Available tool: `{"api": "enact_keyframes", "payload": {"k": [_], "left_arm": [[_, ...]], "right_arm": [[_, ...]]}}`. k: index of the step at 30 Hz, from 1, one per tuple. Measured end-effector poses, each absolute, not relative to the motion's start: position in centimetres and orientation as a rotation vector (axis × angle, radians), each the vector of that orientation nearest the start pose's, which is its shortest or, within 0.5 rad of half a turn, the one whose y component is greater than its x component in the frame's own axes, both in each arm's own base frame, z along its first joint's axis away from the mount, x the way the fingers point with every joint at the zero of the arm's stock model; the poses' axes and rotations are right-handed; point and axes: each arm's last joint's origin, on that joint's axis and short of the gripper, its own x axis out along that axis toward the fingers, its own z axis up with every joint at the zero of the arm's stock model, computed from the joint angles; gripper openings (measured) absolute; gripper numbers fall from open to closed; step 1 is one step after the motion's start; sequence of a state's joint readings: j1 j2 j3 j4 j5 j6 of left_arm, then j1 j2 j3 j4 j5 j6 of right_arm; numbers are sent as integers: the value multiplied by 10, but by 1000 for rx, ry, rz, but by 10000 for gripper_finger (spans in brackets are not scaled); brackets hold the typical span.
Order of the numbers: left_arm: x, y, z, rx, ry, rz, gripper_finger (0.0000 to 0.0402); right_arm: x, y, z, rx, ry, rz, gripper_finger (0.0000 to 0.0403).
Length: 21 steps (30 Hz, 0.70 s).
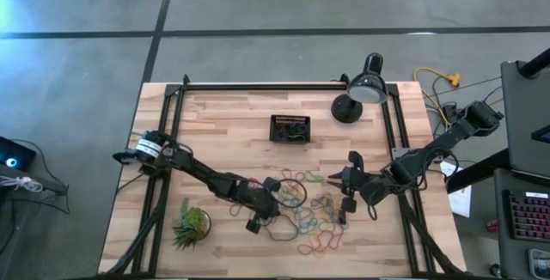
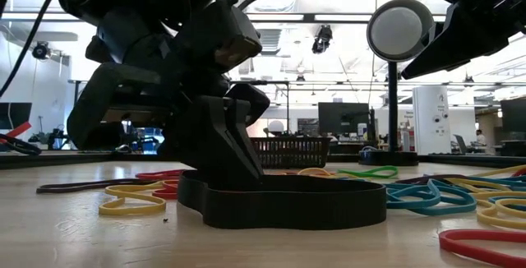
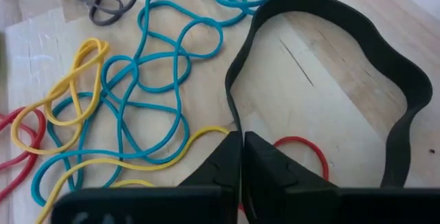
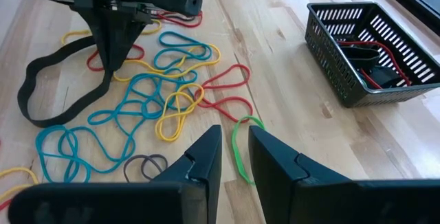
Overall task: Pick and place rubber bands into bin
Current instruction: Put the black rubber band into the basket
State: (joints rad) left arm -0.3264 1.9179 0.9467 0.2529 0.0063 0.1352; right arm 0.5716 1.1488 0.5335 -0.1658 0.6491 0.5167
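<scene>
Pinching black rubber band, left jaws closed

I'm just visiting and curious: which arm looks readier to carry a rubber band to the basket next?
Probably the left. Its gripper is shut on the wide black band, while the right gripper holds nothing.

You're in a lab/workshop. Butcher-block table on polished concrete floor; monitors and ceiling strip lights behind.

Right end effector hovers slightly parted over a green band; the slotted bin holds red bands.
</scene>
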Motion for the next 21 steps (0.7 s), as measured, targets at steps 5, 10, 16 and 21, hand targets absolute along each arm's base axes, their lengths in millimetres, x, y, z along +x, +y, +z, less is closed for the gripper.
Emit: {"api": "enact_keyframes", "payload": {"k": [5, 10, 16, 21], "left_arm": [[352, -119, 121, 250, 687, -353, 1], [357, -118, 132, 273, 652, -272, 0], [359, -118, 155, 307, 579, -159, 0], [357, -123, 179, 420, 507, -39, 0]], "right_arm": [[187, 99, 188, 51, 595, -233, 68], [187, 99, 188, 51, 595, -233, 68], [187, 99, 188, 51, 596, -233, 68], [187, 99, 188, 50, 596, -233, 68]]}}
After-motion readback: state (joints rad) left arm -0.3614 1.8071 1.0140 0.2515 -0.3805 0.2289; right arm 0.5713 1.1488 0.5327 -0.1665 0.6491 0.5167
